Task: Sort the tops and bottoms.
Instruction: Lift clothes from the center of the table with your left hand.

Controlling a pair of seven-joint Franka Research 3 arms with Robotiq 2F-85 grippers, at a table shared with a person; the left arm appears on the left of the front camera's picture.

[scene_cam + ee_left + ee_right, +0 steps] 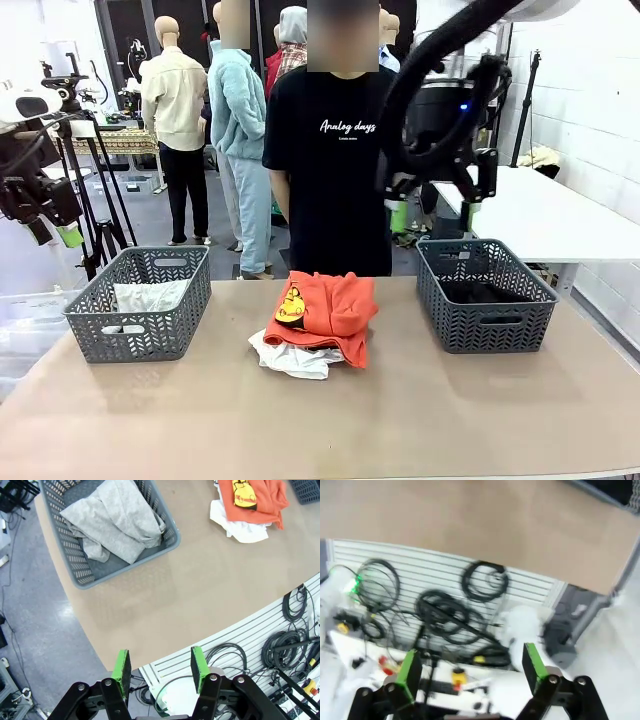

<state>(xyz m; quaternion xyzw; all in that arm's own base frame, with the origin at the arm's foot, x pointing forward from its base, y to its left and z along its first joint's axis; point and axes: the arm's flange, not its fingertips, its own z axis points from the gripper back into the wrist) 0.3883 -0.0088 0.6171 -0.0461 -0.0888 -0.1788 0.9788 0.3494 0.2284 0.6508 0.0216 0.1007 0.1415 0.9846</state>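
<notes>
Both grippers are released and empty. The left gripper (pixel 160 655) hangs off the near left edge of the table (pixel 200 595), its jaws parted with nothing between the green pads. The right gripper (pixel 471 655) stands wide apart; its wrist view is blurred, but nothing shows between the pads, and the front view has it high above the right basket (pixel 490 325), well clear of the rim.

Near the middle of the table lies the unsorted pile. The orange top (pixel 325 305) with its yellow graphic sits uppermost, and the white top (pixel 295 358) is crumpled beneath it, poking out on the near side. Whether anything more is buried under them cannot be told.

To the left, the left basket (pixel 130 335) holds the grey top (pixel 115 520), bunched loosely on its floor. The right basket holds something dark and low, probably bottoms, though the mesh and shadow leave that unsure. A person in a black T-shirt stands at the far edge, behind the pile, hands not on the table.

By the look of it the sort is partway through. One top is binned and the dark item seems placed, while the orange and white tops have yet to go into the left basket. Neither gripper is near the pile.
</notes>
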